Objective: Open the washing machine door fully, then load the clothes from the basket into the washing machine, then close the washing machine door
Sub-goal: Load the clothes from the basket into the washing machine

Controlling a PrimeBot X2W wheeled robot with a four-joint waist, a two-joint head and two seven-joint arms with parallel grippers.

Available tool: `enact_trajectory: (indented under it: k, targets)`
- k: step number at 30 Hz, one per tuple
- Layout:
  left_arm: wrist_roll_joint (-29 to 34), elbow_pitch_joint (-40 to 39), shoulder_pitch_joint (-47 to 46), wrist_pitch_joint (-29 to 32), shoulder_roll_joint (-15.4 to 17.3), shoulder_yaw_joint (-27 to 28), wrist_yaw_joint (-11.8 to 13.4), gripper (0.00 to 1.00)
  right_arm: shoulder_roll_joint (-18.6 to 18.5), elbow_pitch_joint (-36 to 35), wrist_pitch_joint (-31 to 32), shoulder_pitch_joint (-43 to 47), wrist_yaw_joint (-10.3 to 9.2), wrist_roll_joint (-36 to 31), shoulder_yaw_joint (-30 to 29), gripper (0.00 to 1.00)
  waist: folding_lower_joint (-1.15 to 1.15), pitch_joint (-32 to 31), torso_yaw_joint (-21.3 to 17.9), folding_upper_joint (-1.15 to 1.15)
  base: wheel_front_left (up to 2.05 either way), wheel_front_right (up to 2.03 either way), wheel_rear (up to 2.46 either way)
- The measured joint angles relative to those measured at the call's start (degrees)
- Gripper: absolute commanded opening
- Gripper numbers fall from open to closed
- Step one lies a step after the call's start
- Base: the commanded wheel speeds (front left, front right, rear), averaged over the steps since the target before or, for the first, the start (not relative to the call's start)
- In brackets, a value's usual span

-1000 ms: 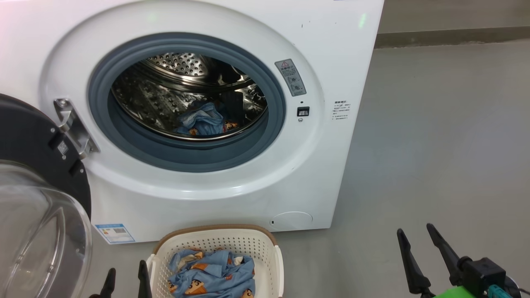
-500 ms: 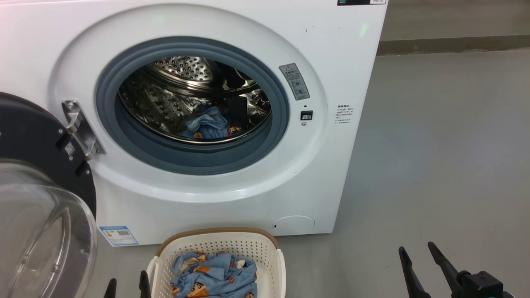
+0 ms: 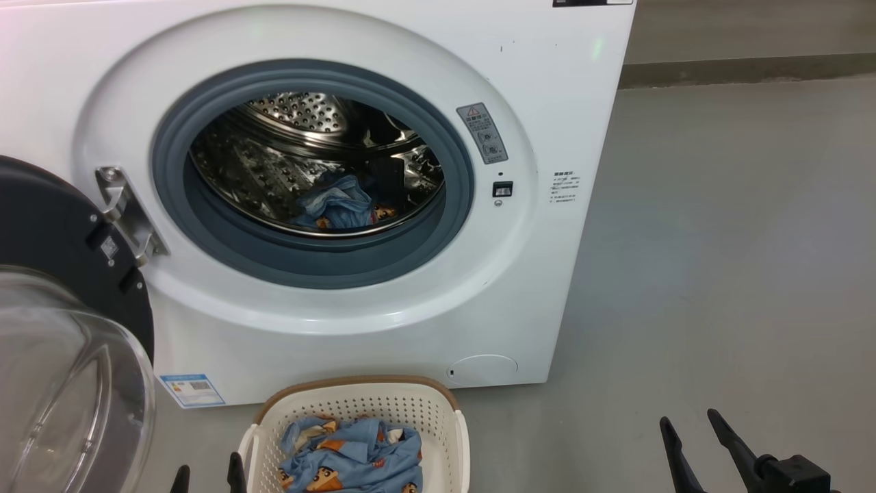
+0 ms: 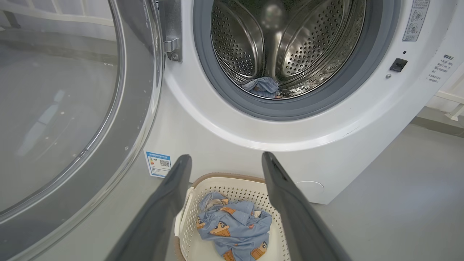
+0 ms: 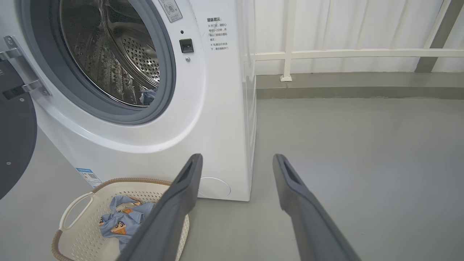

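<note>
head view shows the washing machine door point(image 3: 55, 239) swung wide to the left of the washing machine point(image 3: 568, 103), so i judge the first step done. its hinge point(image 3: 126, 212) sits at the left edge of the opening, the black ring stands on edge, turned well away from the machine front, and the clear glass bowl bulges out toward the right and the camera. loading looks partly done: one light blue garment point(image 3: 335, 202) lies low in the drum point(image 3: 274, 157), while the rest of the clothes point(image 3: 356, 459) lie crumpled in the basket point(image 3: 356, 385), a loose heap with no clear long axis. the basket stands upright on the floor point(image 3: 718, 239) just in front of the machine, below the opening. its handles are at its left and right sides, so i judge its long axis runs across the machine front, though its near edge is cut off. the left gripper point(image 3: 209, 479) is released and empty, just beside the basket's left rim. the right gripper point(image 3: 691, 421) is also released and empty, well apart from the basket over bare floor. left to do: move the remaining clothes into the drum, then close the door.
</note>
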Motion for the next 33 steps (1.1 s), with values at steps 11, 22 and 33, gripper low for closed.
enact_trajectory:
  k: [11,22,33]
  targets:
    - [0.0,0.2,0.0,0.8,0.4,-1.4,0.0,1.0,0.0,-0.4,0.0,-0.1,0.0,0.0,0.2,1.0,0.0,1.3,-2.2,0.0,0.0,0.0,0.0]
    - [-1.1,7.4,-6.4,3.8,0.9,-2.8,-2.0,1.0,1.1,-2.1,0.0,-3.7,0.0,-0.3,0.6,1.0,0.0,5.7,-5.5,0.0,0.0,0.0,0.0]
    - [-3.7,20.8,-18.8,9.5,2.2,-3.9,-6.5,1.0,2.3,-3.4,0.0,-10.1,0.0,-0.3,2.1,1.0,0.0,13.6,-9.9,0.0,0.0,0.0,0.0]
